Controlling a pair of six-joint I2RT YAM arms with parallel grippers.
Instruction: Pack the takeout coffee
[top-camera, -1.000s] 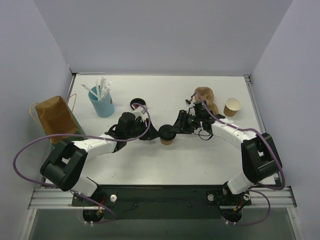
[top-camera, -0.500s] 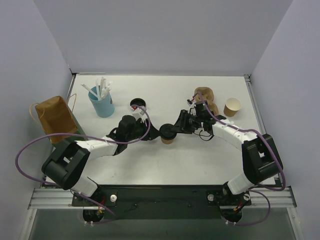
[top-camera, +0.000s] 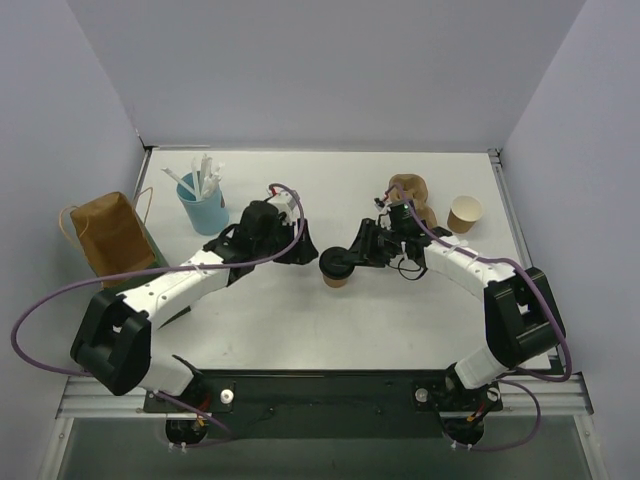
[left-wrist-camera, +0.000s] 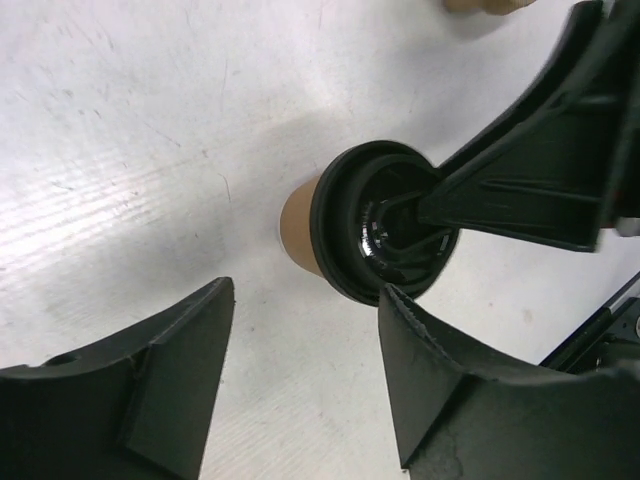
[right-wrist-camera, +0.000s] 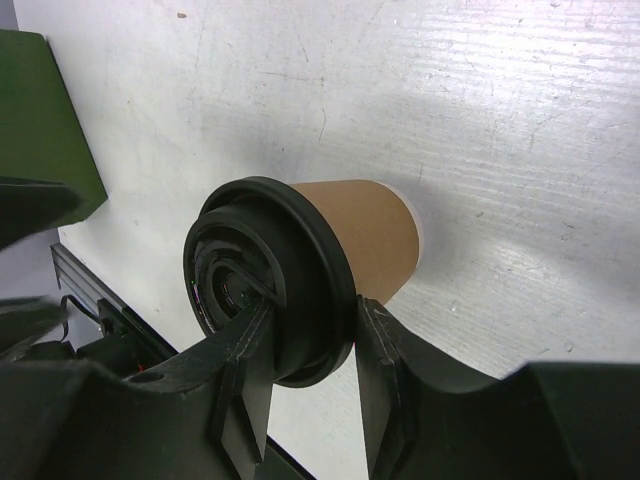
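Change: left arm (top-camera: 190, 285) has drawn back from the cup since the earlier frames — its wrist now sits nearer the blue cup, farther toward the back wall.
Table: flat white tabletop (top-camera: 330, 330), lightly scuffed in the wrist views.
Bag: brown paper carry bag (top-camera: 108, 235) at the far left edge, well apart from the cup.
Carrier: brown moulded-pulp cup carrier (top-camera: 410, 188) at back right, partly behind the right arm.
Straws: blue cup of white straws (top-camera: 205, 208), back left.
Left gripper (top-camera: 306, 253): released, fingers (left-wrist-camera: 180, 370) spread wide and touching nothing; the cup lies just beyond their tips.
Right gripper (right-wrist-camera: 310, 345): clenched on the lid's rim — one finger (right-wrist-camera: 245, 375) on each side.
Task item: small tapered tan paper cup (right-wrist-camera: 365, 235) stands mid-table between the two grippers.
Lid: round black plastic lid (left-wrist-camera: 385, 235) sits on the cup's mouth.
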